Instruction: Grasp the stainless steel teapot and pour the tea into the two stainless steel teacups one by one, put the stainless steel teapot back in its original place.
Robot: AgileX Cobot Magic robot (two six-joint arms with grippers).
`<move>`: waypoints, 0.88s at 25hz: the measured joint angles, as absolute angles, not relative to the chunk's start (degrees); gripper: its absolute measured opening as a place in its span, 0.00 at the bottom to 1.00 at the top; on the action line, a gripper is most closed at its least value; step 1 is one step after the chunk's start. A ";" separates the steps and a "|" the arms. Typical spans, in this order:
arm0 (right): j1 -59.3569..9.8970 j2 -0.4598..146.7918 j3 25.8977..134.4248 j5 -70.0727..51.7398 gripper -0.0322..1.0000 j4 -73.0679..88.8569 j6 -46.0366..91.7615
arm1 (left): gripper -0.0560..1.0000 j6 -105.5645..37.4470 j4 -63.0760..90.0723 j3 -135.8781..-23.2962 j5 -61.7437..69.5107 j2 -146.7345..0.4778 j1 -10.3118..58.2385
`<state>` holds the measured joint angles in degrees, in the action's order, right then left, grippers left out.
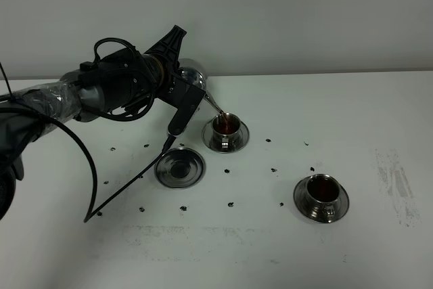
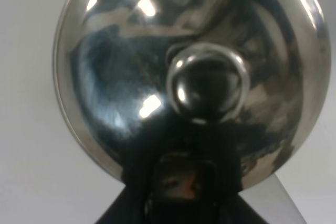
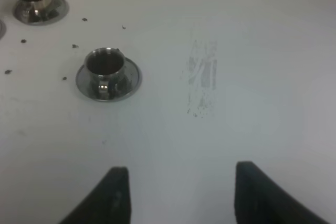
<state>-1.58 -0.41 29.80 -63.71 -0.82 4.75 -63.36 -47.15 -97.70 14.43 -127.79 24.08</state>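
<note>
The left tool [image 1: 183,91] is closed tight on the teapot [image 1: 191,72], holding it in the air above the back of the tabletop [image 1: 352,120]; the pot is tipped well over, its long axis leaning far from upright; its thin spout [image 1: 214,105] points down and to the right in the high view, the tip just over the far cup [image 1: 226,125]; from the left wrist the domed lid [image 2: 131,51] faces the camera with its round knob [image 2: 207,85] in the middle; the far cup holds dark tea and stands on its saucer; the near cup [image 1: 322,193], well apart to the right, is also dark inside, on a saucer; an empty saucer [image 1: 179,168] lies just in front of the teapot; dark specks [image 1: 231,204] dot the tabletop; the right tool [image 3: 181,198] hangs over bare tabletop with its jaws spread apart, gripping nothing.
</note>
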 joint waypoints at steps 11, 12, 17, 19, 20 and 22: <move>-1.58 -0.41 29.80 -63.71 0.45 -0.82 4.75 | 0.26 -63.36 -47.33 -97.70 13.80 -128.45 24.08; -1.58 -0.41 29.80 -63.71 0.45 -0.82 4.75 | 0.26 -63.36 -47.44 -97.70 13.75 -128.45 24.08; -1.58 -0.41 29.80 -63.71 0.45 -0.82 4.75 | 0.26 -63.36 -47.62 -97.70 13.17 -128.45 24.08; -1.58 -0.41 29.80 -63.71 0.45 -0.82 4.75 | 0.26 -63.36 -48.04 -97.70 13.11 -128.45 24.08; -1.58 -0.41 29.80 -63.71 0.45 -0.82 4.75 | 0.26 -63.41 -48.36 -97.70 13.00 -128.45 24.08; -1.58 -0.41 29.80 -63.71 0.45 -0.82 4.75 | 0.26 -63.41 -48.65 -97.70 12.81 -128.45 24.08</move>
